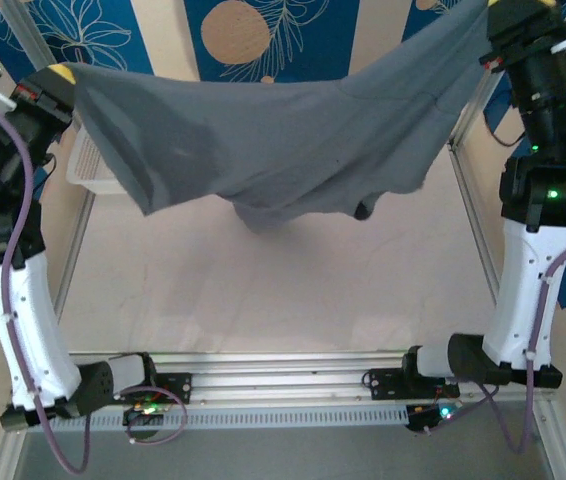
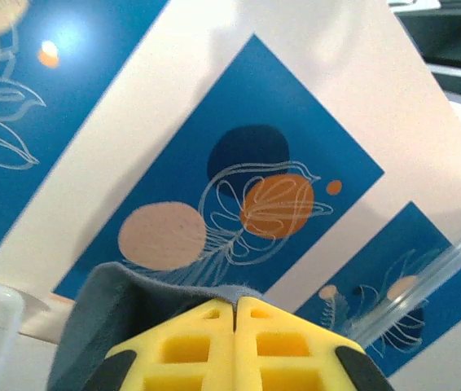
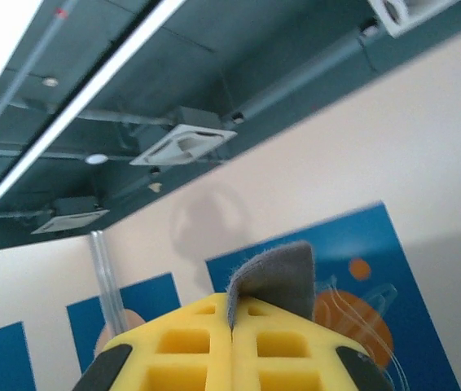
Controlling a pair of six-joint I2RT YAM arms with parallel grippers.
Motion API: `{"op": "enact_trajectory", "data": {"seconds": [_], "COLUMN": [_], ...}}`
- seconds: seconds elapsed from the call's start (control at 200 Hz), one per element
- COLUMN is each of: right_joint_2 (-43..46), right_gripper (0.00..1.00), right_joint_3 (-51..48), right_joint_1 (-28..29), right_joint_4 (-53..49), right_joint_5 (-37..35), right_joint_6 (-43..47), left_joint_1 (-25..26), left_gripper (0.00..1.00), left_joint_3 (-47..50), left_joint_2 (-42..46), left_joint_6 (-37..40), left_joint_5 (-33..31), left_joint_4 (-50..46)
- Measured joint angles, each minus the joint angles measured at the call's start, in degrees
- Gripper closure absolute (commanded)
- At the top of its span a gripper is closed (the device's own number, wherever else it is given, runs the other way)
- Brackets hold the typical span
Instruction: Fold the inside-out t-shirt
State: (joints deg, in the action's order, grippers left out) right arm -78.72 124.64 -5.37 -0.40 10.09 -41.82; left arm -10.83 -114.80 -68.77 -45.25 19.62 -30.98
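Cream wall [image 2: 173, 98] with blue floral panels [image 2: 312, 155], dark ceiling [image 3: 239, 49], strip light [image 3: 76, 110], perhaps an air vent [image 3: 183, 143], pale tabletop [image 1: 283, 300].

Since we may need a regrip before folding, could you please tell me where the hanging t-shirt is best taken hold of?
Probably its free lower corner below the left end effector, approached from the near side: the t-shirt hangs like a curtain between it and the right end effector, so that edge dangles loose.

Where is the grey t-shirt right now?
In the top view the t-shirt hangs above the far half of the table, stretched between the left pincer and right pincer, its left edge covering part of the white mesh basket.
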Motion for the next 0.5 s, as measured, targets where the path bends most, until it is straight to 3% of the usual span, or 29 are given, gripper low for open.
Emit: {"op": "enact_trajectory", "data": {"seconds": [0.09,0.33,0.5], "right_joint_2": [-1.3,1.6,-3.1], "right_gripper": [1.00,1.00,1.00], "right_joint_3": [3.4,0.9,10.1], "right_joint_1": [-0.5,1.0,1.0], "right_joint_4": [0.9,5.4,2.3], "right_joint_5": [2.7,5.9,7.8], "right_joint_6": [-0.9,2.0,3.3], "left_joint_1": [-0.1,-0.1,-0.2], "left_gripper": [1.00,1.00,1.00], "left_joint_3": [1.4,1.7,1.7], "left_joint_2": [4.2,8.9,4.1], "left_joint_6": [0.5,1.8,-0.4], "left_joint_5": [-3.2,-6.4,-0.8], "left_joint_4": [0.2,2.5,6.6]}}
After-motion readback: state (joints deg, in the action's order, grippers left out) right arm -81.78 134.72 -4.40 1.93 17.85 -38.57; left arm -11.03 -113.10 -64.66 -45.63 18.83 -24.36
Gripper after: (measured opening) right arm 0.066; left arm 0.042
